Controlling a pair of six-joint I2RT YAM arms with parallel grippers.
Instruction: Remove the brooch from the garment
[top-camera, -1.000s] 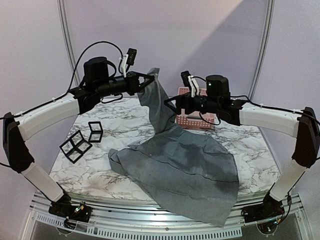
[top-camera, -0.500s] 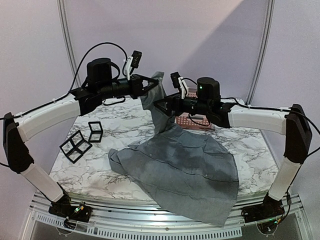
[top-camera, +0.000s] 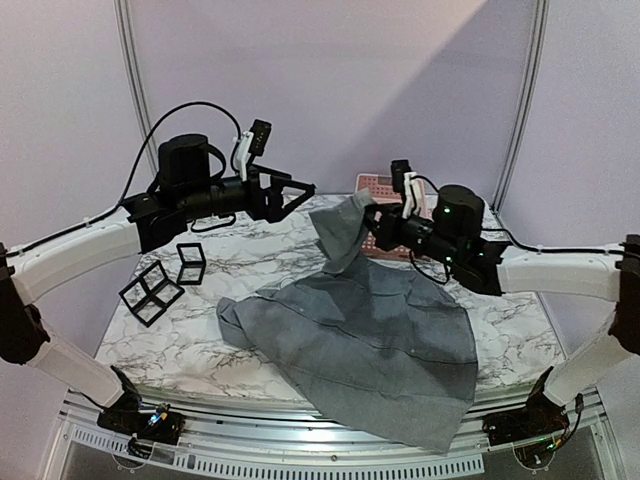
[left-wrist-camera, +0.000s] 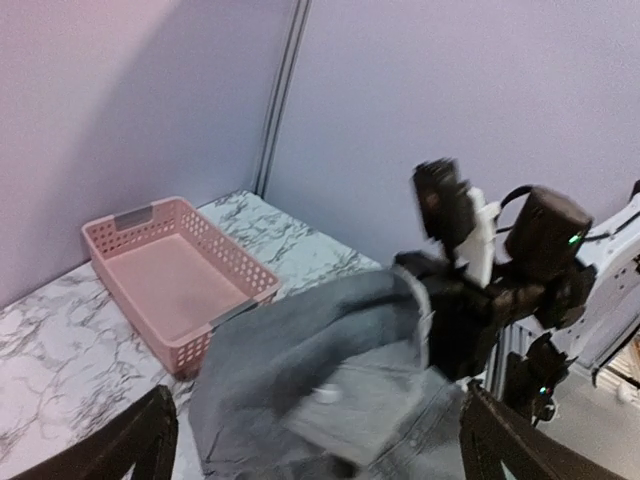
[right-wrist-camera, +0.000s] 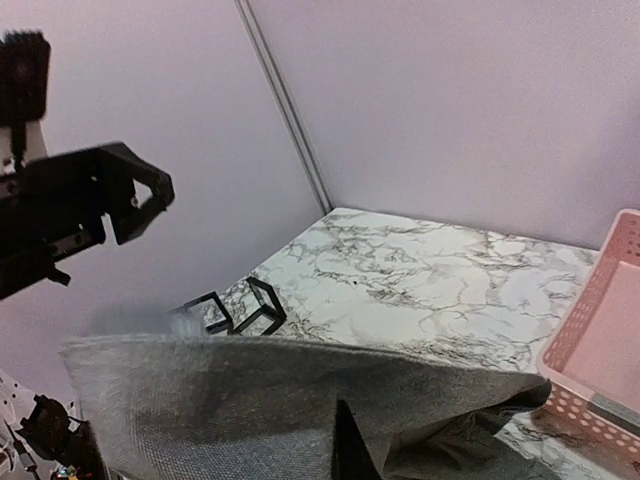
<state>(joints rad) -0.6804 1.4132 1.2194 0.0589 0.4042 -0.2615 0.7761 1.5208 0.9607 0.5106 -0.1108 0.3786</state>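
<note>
The right end effector (top-camera: 370, 228) is clenched on a raised fold of the grey garment (top-camera: 370, 330), near the pink basket (top-camera: 378, 184). The left end effector (top-camera: 305, 190) hangs released, clear of the cloth. The rest of the garment is spread across the table (top-camera: 250, 250).

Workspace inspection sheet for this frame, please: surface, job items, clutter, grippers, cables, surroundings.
Surface: marbled table, partly covered by cloth.
Job's things: grey garment spread out, hem over the near edge, one corner held up; brooch not made out.
Clutter: pink basket, nothing seen inside; black wire cubes.
Grippers: left gripper open, empty, in the air; right gripper shut on the garment.
Cables: black loop above the left arm.
Surroundings: plain lilac walls, metal poles.
</note>
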